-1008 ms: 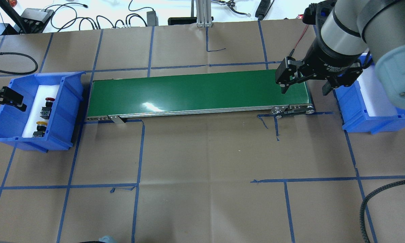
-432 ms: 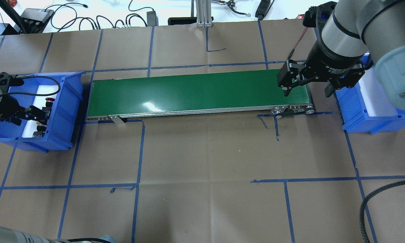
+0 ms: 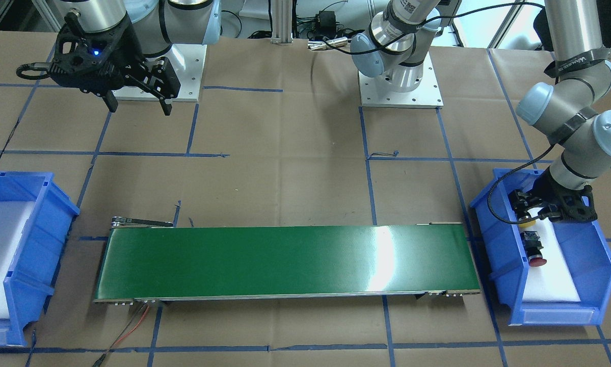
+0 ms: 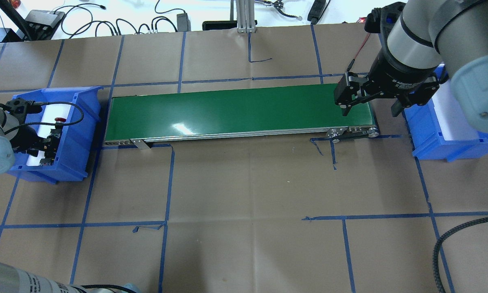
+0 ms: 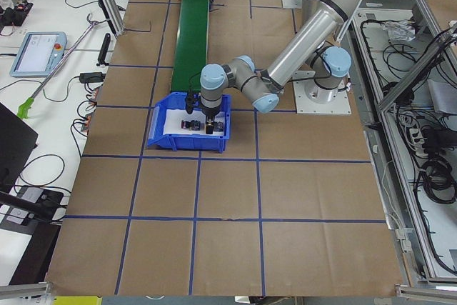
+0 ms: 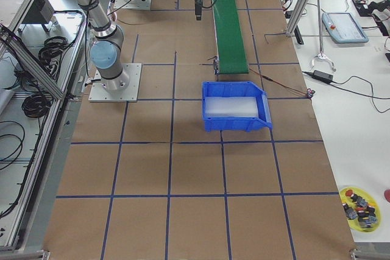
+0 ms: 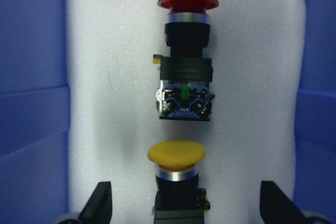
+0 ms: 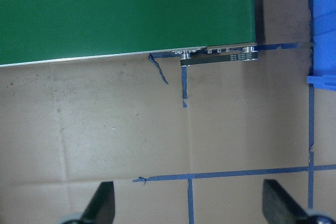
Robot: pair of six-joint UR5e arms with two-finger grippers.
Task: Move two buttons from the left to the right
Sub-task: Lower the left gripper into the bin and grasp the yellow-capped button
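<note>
The two buttons lie on white foam in the left blue bin (image 4: pixel 81 122). The red-capped button (image 7: pixel 186 72) lies farther from the gripper; it also shows in the front view (image 3: pixel 535 252) and its cap in the overhead view (image 4: pixel 59 119). The yellow-capped button (image 7: pixel 176 153) lies between the open fingers of my left gripper (image 7: pixel 186 205), which is low inside the bin (image 3: pixel 532 211) and not closed on it. In the overhead view the left gripper (image 4: pixel 44 146) hides the yellow cap. My right gripper (image 4: pixel 370 110) hangs open and empty over the paper beside the belt's right end.
A green conveyor belt (image 4: pixel 235 110) runs between the left bin and the right blue bin (image 4: pixel 427 134), which holds only white foam. Brown paper with blue tape lines covers the table (image 4: pixel 248 203). Cables lie along the far edge.
My left arm has swung in from the table's left edge and lowered its open gripper into the left bin over the yellow button. The right gripper has shifted slightly.
</note>
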